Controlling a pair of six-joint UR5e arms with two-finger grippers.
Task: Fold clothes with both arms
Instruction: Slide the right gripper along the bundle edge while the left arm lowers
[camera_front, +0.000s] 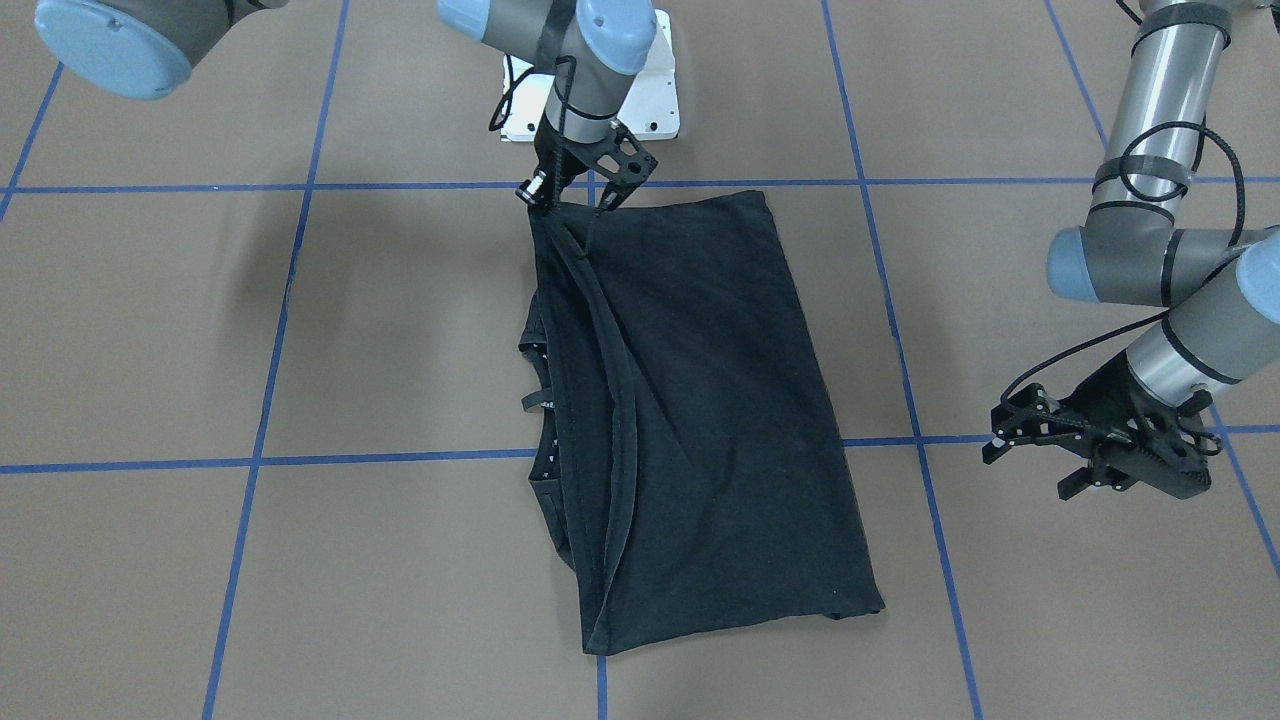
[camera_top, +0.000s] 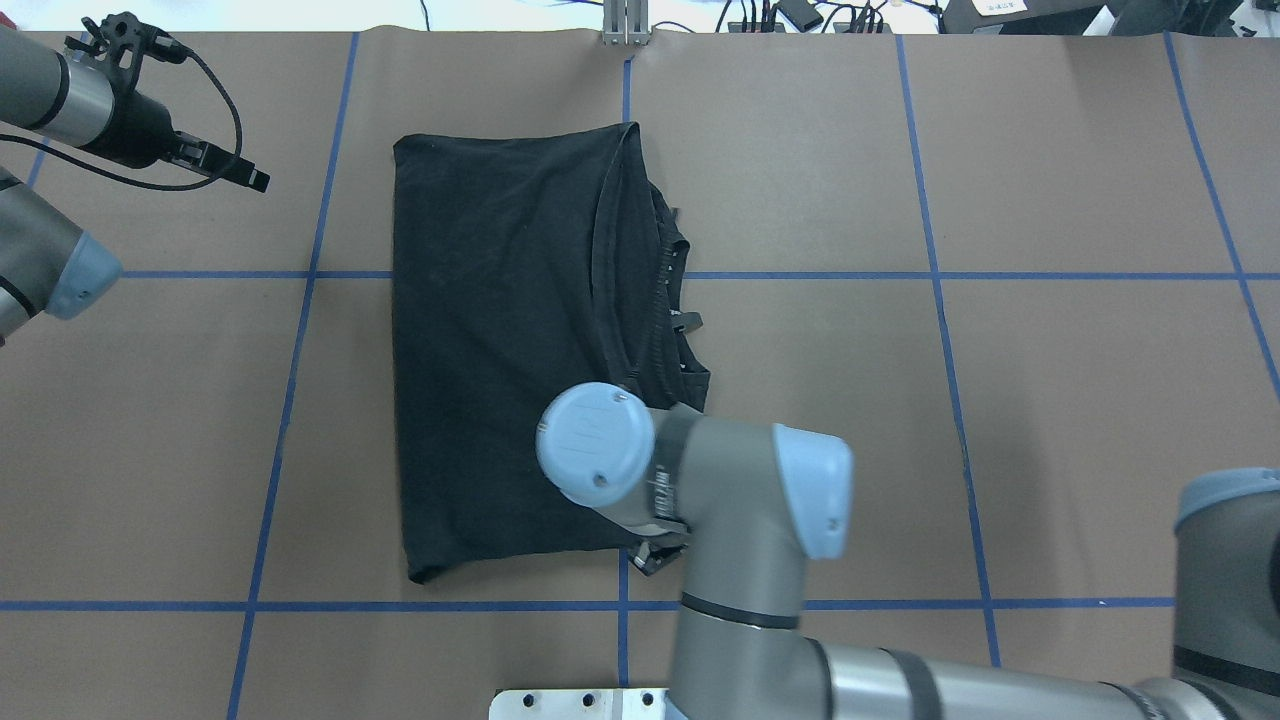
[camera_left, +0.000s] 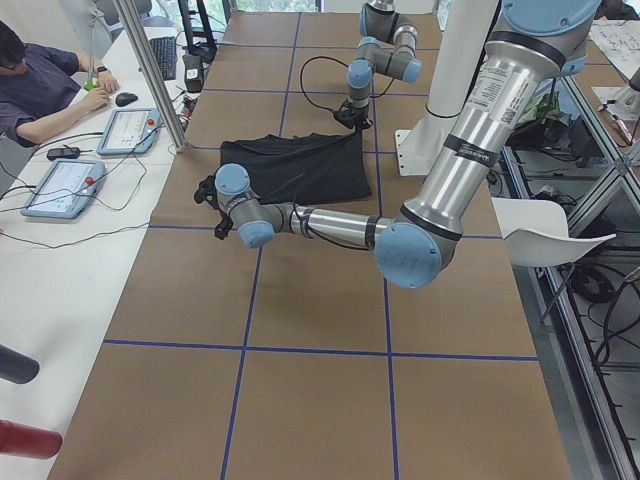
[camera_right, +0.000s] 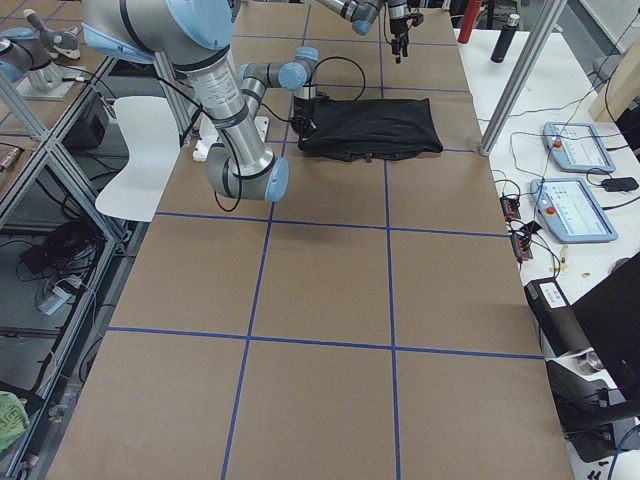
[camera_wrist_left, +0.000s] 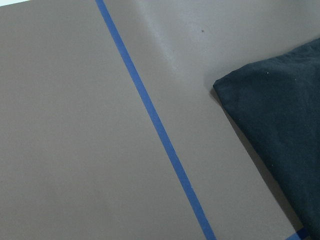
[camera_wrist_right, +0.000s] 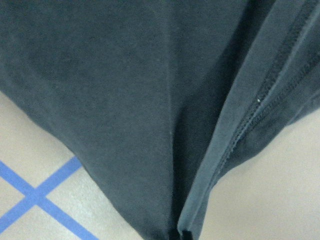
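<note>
A black t-shirt (camera_front: 700, 400) lies folded lengthwise on the brown table, with no chest graphic showing. It also appears in the overhead view (camera_top: 500, 330). My right gripper (camera_front: 572, 200) is at the shirt's corner nearest the robot base, shut on the fabric and lifting it into a small tent. In the right wrist view the shirt (camera_wrist_right: 125, 75) and a stitched hem converge toward the bottom edge. In the overhead view the arm's own wrist mostly hides this gripper (camera_top: 655, 555). My left gripper (camera_front: 1030, 465) hovers open and empty off the shirt's far corner, also seen from overhead (camera_top: 235, 170). The left wrist view shows that corner (camera_wrist_left: 285, 120).
Blue tape lines (camera_top: 800, 275) divide the brown table into squares. The white base plate (camera_front: 650, 110) sits just behind the shirt's near edge. A person (camera_left: 40, 90) sits at a side desk with control tablets (camera_left: 125, 130) beyond a metal post (camera_left: 150, 70).
</note>
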